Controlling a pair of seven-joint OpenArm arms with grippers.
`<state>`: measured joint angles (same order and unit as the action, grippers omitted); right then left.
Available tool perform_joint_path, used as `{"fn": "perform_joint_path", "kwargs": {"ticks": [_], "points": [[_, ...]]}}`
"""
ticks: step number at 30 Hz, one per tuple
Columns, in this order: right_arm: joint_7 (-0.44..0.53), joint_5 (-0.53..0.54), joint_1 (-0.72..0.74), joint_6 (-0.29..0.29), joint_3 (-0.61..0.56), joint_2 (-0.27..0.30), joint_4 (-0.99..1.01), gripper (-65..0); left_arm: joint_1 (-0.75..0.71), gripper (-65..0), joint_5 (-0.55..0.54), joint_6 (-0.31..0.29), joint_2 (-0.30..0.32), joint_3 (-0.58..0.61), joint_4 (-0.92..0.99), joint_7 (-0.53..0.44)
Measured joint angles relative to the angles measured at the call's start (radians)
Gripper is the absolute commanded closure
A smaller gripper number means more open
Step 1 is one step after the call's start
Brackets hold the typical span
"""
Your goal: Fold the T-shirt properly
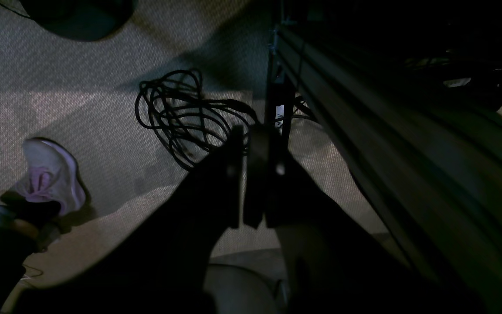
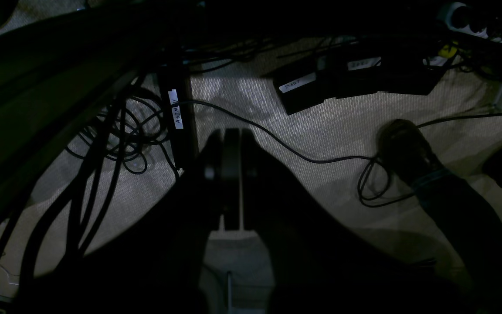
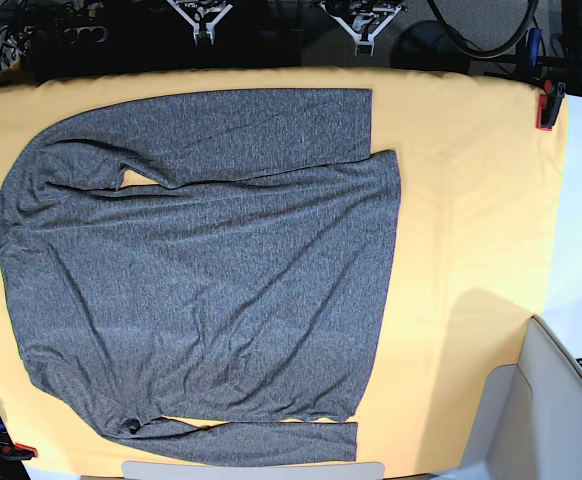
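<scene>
Charcoal-grey heathered knit, the T-shirt (image 3: pixel 201 270) lies spread flat on the yellow table cloth (image 3: pixel 471 200) that covers the surface, filling most of the base view's left and centre. Its body is a broad, soft rectangle marked by shallow diagonal wrinkles. One long sleeve is folded along the far edge, the other runs as a narrow band along the near edge, and the straight hem faces the base view's right. The cloth is smooth and matte, held by a red clamp (image 3: pixel 548 108) at the far right corner and another red clamp (image 3: pixel 21 451) at the near left corner.

Neither arm reaches over the surface. The left gripper (image 1: pixel 251 174) hangs beside it, its dark flat fingers pressed together with nothing between them, pointing down at a pale, finely woven carpet (image 1: pixel 59 87). A loose coil of thin black cable (image 1: pixel 181 117) lies on that floor, and a pale lilac sneaker (image 1: pixel 50 179) sits near the view's left edge.

The right gripper (image 2: pixel 229 170) is likewise closed and empty, hanging over the same textured carpet, where a thin black cord (image 2: pixel 303 157) snakes past dark, labelled boxes (image 2: pixel 303 91).
</scene>
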<state>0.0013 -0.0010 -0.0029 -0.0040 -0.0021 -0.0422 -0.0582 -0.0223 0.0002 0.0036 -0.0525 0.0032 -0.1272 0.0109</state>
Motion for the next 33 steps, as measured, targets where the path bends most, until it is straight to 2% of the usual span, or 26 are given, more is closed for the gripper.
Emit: {"fn": "perform_joint_path", "kwargs": {"ticks": [26,30,33], "points": [[0.000,0.004,0.000,0.000,0.003,0.000,0.000,0.0,0.000,0.0,0.000,0.000,0.000,0.000,0.000,0.000],[0.000,0.003,-0.036,0.000,0.003,0.000,-0.086,0.0,-0.013,0.0,-0.001,0.000,0.000,0.000,-0.018,-0.003],[0.000,0.001,-0.109,0.000,0.003,0.002,-0.219,0.0,-0.081,0.0,-0.003,-0.003,0.000,-0.005,-0.144,-0.028]]}}
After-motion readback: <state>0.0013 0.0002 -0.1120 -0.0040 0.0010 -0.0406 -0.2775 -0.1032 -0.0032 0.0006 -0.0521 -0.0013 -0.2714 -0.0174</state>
